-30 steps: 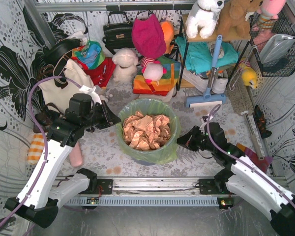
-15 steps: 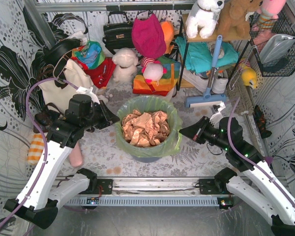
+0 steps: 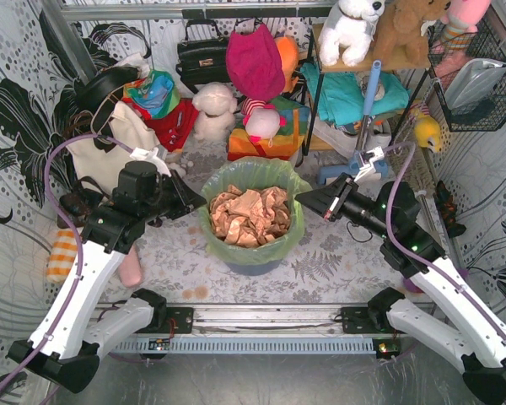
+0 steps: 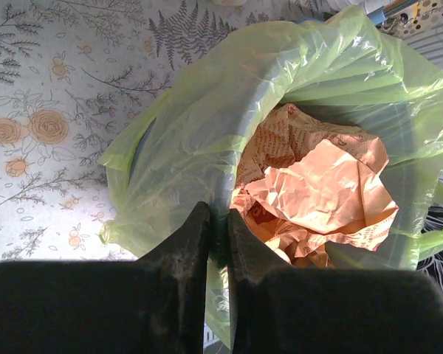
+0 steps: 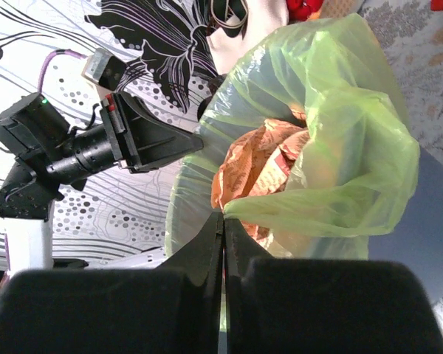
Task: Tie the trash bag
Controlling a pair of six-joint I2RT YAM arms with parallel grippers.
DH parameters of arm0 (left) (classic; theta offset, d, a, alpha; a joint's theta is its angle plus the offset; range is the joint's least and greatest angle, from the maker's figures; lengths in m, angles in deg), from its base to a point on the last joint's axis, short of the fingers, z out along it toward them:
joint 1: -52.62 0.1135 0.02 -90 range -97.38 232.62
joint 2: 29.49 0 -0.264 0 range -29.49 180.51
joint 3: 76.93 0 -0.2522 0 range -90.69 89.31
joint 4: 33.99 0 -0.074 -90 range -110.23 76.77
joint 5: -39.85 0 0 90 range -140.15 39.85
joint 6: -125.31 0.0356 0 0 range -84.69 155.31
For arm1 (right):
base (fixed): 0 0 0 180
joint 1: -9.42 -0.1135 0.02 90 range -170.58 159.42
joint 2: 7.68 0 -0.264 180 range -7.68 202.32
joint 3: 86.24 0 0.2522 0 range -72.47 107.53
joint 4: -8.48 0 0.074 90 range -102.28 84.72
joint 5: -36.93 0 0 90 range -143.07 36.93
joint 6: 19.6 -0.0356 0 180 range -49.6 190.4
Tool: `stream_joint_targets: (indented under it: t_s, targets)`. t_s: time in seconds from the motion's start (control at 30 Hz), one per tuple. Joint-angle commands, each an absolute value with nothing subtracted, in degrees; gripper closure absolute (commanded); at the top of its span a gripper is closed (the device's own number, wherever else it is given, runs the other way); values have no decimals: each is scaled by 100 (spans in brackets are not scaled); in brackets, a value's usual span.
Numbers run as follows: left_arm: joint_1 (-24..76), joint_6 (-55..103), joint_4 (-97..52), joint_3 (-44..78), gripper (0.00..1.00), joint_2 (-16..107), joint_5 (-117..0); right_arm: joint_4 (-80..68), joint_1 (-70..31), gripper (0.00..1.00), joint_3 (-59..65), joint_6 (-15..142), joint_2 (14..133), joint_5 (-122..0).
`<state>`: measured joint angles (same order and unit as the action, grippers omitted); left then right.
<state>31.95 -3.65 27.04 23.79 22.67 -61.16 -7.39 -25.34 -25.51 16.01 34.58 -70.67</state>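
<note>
Trash bag (image 3: 255,175) is sitting in the blue-grey bin (image 3: 257,267) at the centre of the floral surface (image 3: 337,253). Its rim is folding out over the bin lip, and crumpled tan paper (image 3: 249,215) is filling it nearly to the top.

Step in hand, as I'm reading it: both arms are taking opposite sides of the rim so the two flaps can be brought together for a knot. To do it well, each side is needing a proper pinch of film, not just the edge. The lift should be going up, then inward over the paper, evenly and slowly, since the plastic is looking thin and likely to stretch, slip or tear. Too steep a pull is risking dragging the bin up with the bag.

Left tool (image 3: 194,202) is sitting at the left rim with its jaws nearly together. Green film is running down through the narrow slit, so it's pinching the bag there; whether the bin lip is also caught I can't tell.

Right tool (image 3: 310,201) is at the right rim, jaws fully closed, gripping a flap of bag that is stretching from its tips back to the rim.
</note>
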Motion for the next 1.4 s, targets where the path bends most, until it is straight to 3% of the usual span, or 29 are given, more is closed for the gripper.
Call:
stream_joint_targets:
  t_s: [0.0,0.27,0.5,0.7,0.83,0.97,1.2,1.37]
  targets:
    - [3126,-569,1833,2513,93,2180,-6148,82,-2574,100,-2225,1799,3638,-7193]
    - [2969,-652,1167,2701,94,2331,-6381,281,-2567,100,-1519,2200,4430,-7218]
    - [2788,-552,592,2791,90,2533,-6772,-744,-2554,100,-939,2604,4816,-6242]
    - [2744,-260,716,2679,77,2609,-6646,-1206,-2482,100,-762,2635,5015,-5795]
    - [2745,18,1102,2396,57,2540,-6176,-1204,-2425,100,-767,2629,5041,-5828]
    - [2743,37,1465,2280,45,2298,-5573,-1192,-2415,100,-735,2633,5064,-5889]
    - [2748,-749,2007,2964,43,1340,-4508,-1291,-2412,100,-807,2570,5017,-5889]
    - [2754,-1194,2191,3711,44,882,-4769,-1329,-2411,100,-834,2501,5020,-5891]
